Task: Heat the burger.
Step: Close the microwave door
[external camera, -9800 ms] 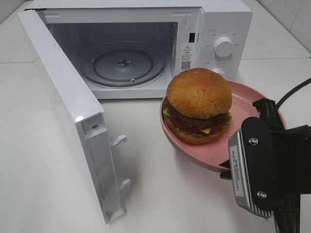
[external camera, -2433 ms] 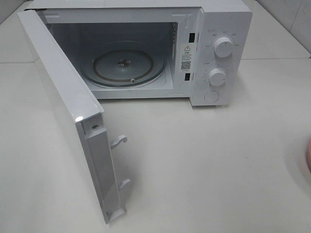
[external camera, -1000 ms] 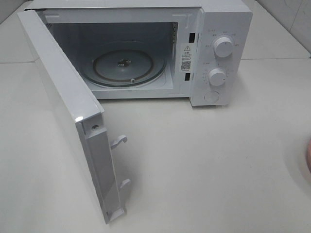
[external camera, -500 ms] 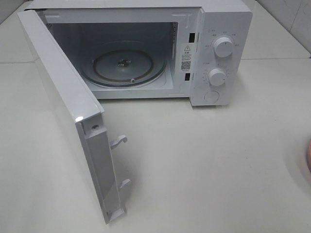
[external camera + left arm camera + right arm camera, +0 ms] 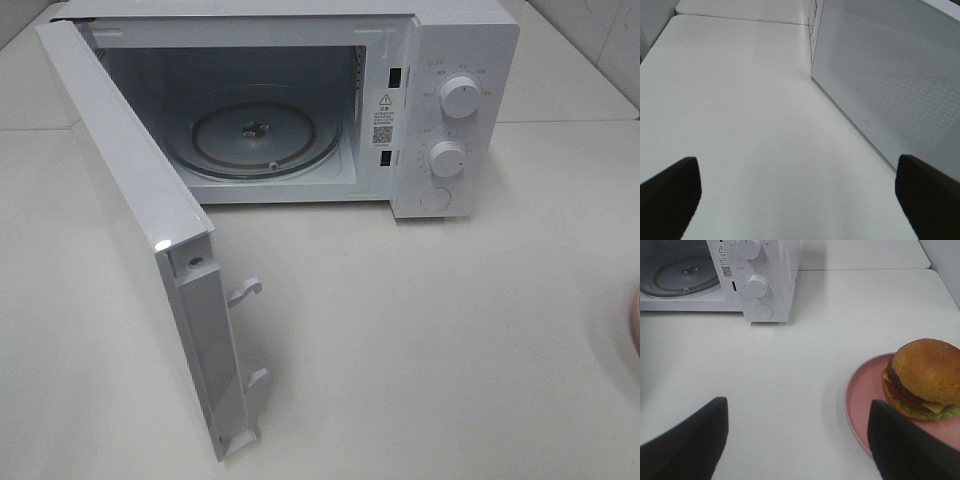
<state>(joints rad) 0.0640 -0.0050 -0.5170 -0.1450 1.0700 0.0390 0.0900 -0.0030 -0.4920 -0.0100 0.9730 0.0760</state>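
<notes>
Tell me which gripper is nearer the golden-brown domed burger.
Right. The right gripper hovers beside the burger on its pink plate; the left gripper is beyond the open microwave door.

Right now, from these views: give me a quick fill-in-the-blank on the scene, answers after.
1. The microwave door stands ____.
2. The burger sits on a ____ plate.
3. The glass turntable inside the microwave has ____ on it.
4. The right hand holds ____.

Answers: open; pink; nothing; nothing
</notes>
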